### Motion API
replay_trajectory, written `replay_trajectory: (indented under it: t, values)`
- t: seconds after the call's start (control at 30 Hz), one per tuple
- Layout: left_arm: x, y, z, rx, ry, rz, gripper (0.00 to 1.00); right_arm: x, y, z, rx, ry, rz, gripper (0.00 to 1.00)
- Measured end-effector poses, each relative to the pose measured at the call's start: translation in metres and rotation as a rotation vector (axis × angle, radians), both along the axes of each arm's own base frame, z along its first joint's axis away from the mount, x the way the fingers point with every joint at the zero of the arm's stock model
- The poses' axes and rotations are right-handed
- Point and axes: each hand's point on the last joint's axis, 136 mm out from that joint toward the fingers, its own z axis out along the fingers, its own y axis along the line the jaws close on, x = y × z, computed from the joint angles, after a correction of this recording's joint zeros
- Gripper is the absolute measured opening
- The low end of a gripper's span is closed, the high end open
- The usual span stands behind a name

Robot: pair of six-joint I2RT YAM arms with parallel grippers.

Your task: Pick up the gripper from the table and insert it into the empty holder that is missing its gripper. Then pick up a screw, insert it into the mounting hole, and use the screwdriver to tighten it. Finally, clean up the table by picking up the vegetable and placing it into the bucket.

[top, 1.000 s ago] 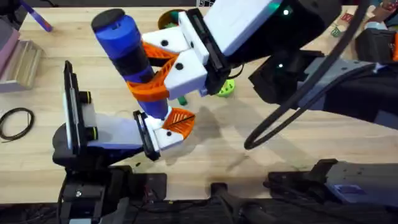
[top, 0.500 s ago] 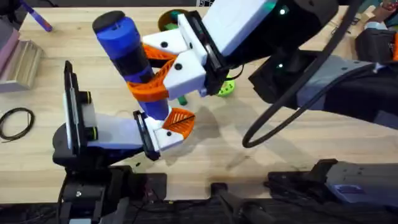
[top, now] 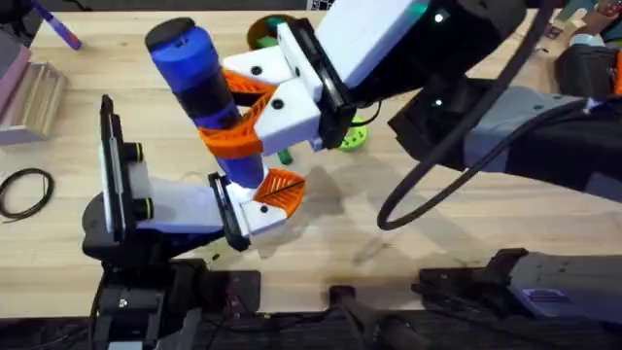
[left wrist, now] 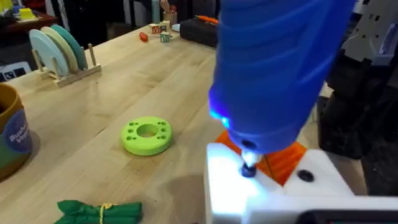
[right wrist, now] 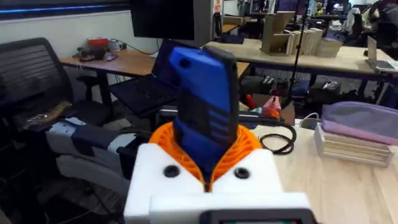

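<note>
My right gripper (top: 238, 112) reaches across the table and is shut on the blue screwdriver (top: 199, 83), which stands nearly upright between the orange pads (right wrist: 245, 146). The screwdriver's metal tip (left wrist: 249, 169) presses down on a white holder block (left wrist: 273, 193), and a blue light glows just above the tip. The orange gripper piece (top: 282, 185) sits in that holder at the front end of my left arm. The dark-green vegetable (left wrist: 99, 211) lies on the table beside the holder. The brown bucket (top: 264, 31) stands at the far edge, behind the right arm.
A green ring-shaped disc (left wrist: 147, 135) lies past the vegetable. A purple pen (top: 58, 29) and a pink-and-tan stack (top: 29, 92) are at the far left, with a black cable loop (top: 24, 190) nearer. A plate rack (left wrist: 59, 53) stands farther back.
</note>
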Motion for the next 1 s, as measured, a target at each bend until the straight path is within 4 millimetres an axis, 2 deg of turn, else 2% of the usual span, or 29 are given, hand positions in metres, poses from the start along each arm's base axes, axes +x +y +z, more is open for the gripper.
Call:
replay_trajectory:
  t: [0.5,0.73,1.0]
  values:
    - [0.0002,0.0001,0.0,0.0,0.001,0.001,0.008,0.0009,0.0002,-0.0006,0.008,-0.012,-0.008,0.024]
    - [0.0002,0.0001,0.0,0.0,0.0,0.001,0.008,-0.0075,-0.0077,-0.0017,0.081,-0.09,-0.01,0.024]
    - [0.0002,0.0001,0.0,0.0,0.0,0.002,0.008,-0.0051,-0.0087,-0.0028,0.093,-0.07,-0.037,0.024]
